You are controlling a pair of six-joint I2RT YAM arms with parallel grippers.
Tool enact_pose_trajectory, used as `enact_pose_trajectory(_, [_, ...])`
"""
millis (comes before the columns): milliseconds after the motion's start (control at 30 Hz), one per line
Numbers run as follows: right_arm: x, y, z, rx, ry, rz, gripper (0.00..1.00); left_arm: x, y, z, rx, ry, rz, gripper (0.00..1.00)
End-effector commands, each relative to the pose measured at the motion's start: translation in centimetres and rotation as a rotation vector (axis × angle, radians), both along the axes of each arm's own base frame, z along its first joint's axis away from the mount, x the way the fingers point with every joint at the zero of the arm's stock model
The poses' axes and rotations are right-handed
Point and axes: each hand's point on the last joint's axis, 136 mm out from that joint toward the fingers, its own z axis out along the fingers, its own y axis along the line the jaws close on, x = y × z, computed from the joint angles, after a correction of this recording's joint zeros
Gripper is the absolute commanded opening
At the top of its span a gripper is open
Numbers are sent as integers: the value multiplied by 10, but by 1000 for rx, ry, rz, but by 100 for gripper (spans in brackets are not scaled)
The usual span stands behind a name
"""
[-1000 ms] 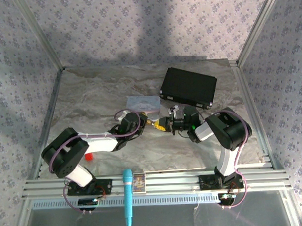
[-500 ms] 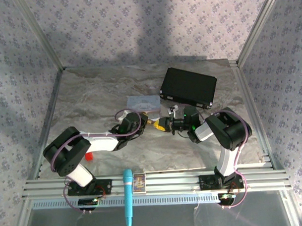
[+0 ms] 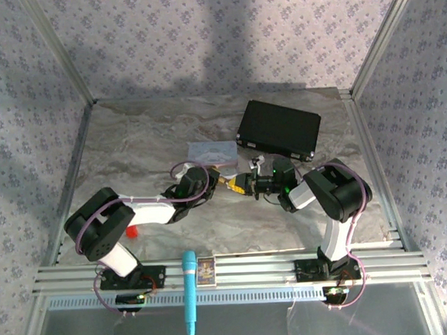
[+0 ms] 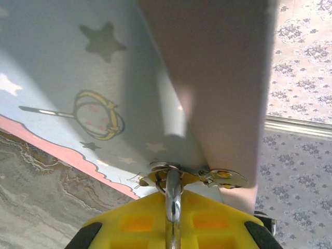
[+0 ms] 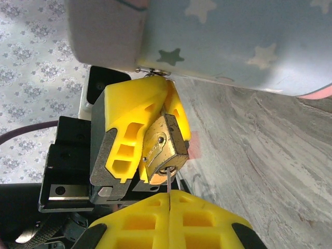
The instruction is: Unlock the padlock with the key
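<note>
Padlock (image 5: 165,148), small squarish brass block, thin key blade (image 5: 168,181) at its keyhole

Left gripper (image 3: 222,180) and right gripper (image 3: 245,186) closed, tip to tip

top: high, from near edge, whole table (image 3: 134,141) | wrists: close, facing each other across padlock (image 5: 165,148) | shared: lavender tin (image 4: 62,78)
</note>
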Motion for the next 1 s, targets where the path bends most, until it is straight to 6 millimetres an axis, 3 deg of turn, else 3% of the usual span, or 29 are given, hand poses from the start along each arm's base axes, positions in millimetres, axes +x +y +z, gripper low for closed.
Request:
enact_pose_trajectory(0, [21,2,8,24,-59,-61,0,-14,-43,32,-151,-31,-153,0])
enact_pose_trajectory(333, [33,-1,-2,31,2,-85,0,-26,-58,58,-267,-108,-220,0])
enact_pose_trajectory(533, [32,-1,-7,27,26,-94,0,-24,-58,44,-245,-78,-206,0])
enact_pose_trajectory(733, [37,-15,-22,10,77,-145,0,-21,-62,52,-309,-107,-205,0])
enact_pose_trajectory(967, [40,-19,-26,8,85,-157,0,-24,-60,59,-342,-115,-199,0])
